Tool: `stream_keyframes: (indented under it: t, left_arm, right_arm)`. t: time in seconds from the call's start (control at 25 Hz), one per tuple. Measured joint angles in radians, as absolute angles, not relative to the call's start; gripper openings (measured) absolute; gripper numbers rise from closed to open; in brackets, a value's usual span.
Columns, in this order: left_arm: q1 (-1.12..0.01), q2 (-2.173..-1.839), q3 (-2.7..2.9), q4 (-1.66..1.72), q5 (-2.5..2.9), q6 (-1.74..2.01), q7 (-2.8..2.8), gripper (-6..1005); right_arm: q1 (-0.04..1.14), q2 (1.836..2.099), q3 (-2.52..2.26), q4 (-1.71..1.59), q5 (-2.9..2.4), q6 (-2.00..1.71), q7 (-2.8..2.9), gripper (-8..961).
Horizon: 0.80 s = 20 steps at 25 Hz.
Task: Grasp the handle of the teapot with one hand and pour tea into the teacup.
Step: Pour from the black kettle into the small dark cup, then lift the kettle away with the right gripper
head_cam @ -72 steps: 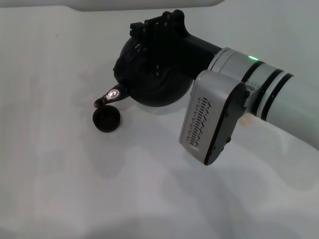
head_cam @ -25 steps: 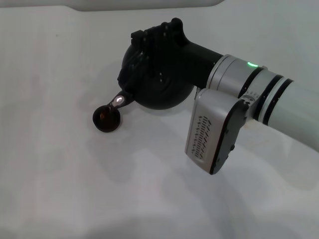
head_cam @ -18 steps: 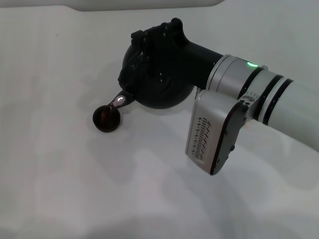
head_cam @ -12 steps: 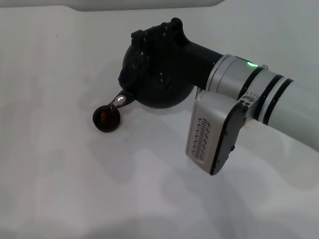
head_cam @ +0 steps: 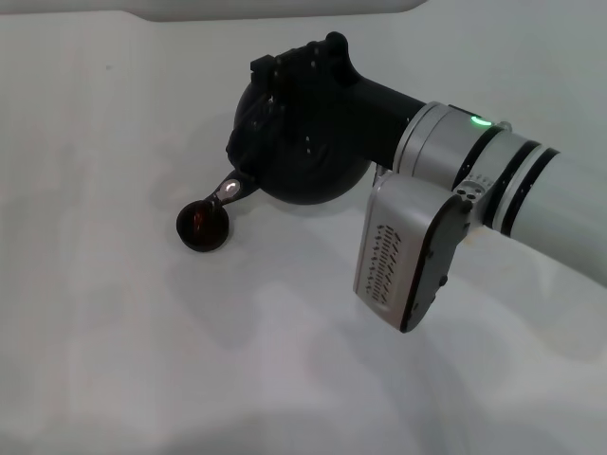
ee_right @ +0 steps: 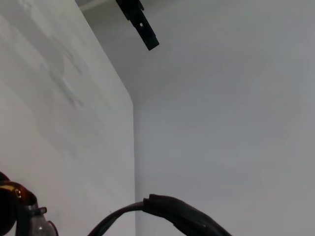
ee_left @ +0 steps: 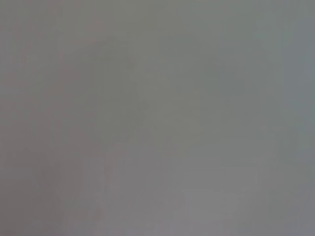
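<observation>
In the head view the round black teapot hangs tilted above the white table, its silver-capped spout just over the far right rim of the small dark teacup. A reddish gleam shows inside the cup. My right gripper reaches in from the right and sits on top of the pot, shut on the handle, which it hides there. In the right wrist view the black handle arcs along the bottom edge and one finger of my left gripper shows at the top. My left gripper is out of the head view.
The white table spreads out left of and in front of the cup. My right arm's grey wrist box hangs over the table to the right of the pot. The table's far edge runs along the top.
Since 2.9 s ago the teapot has shifted slightly right and the spout has come over the cup's rim; a reddish gleam now shows in the cup. Over the last second nothing has visibly moved.
</observation>
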<state>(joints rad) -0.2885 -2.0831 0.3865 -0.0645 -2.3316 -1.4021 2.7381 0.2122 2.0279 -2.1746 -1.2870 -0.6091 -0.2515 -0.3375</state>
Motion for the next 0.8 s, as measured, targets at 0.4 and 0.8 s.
stream_keyframes:
  t: [0.4, 0.8]
  left_arm:
    - [-0.288, -2.083, 0.386, -0.064, -2.332, -1.402, 2.738, 893]
    - [-0.288, -2.083, 0.387, -0.064, -2.332, -1.402, 2.738, 892]
  right_arm:
    - [0.218, 2.028, -2.173, -1.286, -0.611, -0.252, -0.338, 36]
    - [0.219, 2.028, -2.171, -1.274, -0.596, -0.262, -0.339, 36]
